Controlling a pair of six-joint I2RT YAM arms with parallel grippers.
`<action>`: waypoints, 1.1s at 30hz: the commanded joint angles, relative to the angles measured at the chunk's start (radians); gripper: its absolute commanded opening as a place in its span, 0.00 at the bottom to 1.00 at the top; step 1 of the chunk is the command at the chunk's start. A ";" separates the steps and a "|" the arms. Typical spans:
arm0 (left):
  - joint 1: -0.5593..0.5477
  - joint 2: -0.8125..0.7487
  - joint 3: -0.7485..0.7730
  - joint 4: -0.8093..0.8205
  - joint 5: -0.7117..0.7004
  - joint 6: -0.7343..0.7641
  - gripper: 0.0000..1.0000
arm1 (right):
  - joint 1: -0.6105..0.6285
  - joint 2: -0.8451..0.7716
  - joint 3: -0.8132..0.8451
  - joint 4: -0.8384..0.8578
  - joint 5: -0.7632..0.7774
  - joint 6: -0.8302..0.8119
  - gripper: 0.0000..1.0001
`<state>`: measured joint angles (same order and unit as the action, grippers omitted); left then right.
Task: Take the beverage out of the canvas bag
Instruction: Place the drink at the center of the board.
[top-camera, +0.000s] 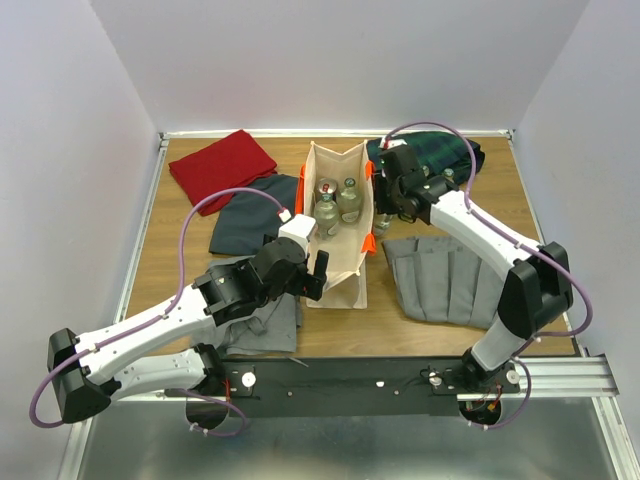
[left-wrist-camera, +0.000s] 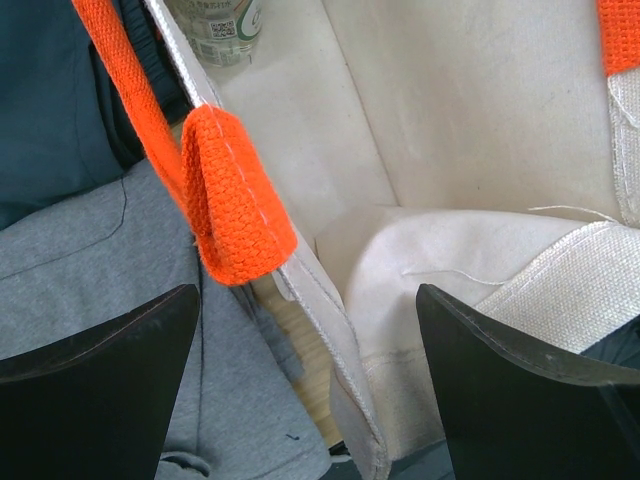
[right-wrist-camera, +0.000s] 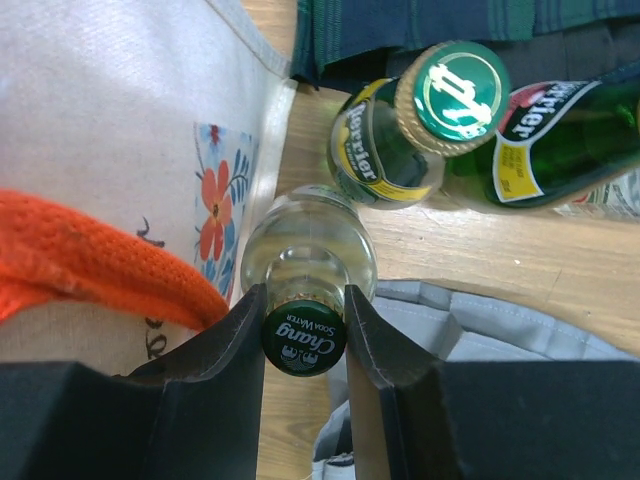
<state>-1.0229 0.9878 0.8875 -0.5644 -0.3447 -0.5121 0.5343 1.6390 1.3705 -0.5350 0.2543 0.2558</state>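
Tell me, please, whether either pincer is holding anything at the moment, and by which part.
The right pincer is shut on the Chang soda water bottle, gripping it at the cap, beside the canvas bag. The left pincer is open and holds nothing.

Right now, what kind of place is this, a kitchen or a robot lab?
Probably a robot test booth, not a kitchen: plain white walls box in a wooden table, and two robot arms are bolted to a metal rail at its near edge.
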 joint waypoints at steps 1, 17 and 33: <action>-0.003 0.015 -0.002 -0.061 -0.019 0.026 0.99 | -0.008 0.010 0.110 -0.003 0.010 -0.012 0.01; -0.002 0.023 0.008 -0.058 -0.008 0.023 0.99 | -0.008 0.052 0.201 -0.157 -0.026 -0.013 0.08; -0.003 0.026 0.007 -0.058 -0.010 0.020 0.99 | -0.008 0.067 0.185 -0.163 -0.030 -0.007 0.33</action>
<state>-1.0229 0.9989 0.8902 -0.5644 -0.3477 -0.5121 0.5285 1.7226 1.5452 -0.7464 0.2214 0.2512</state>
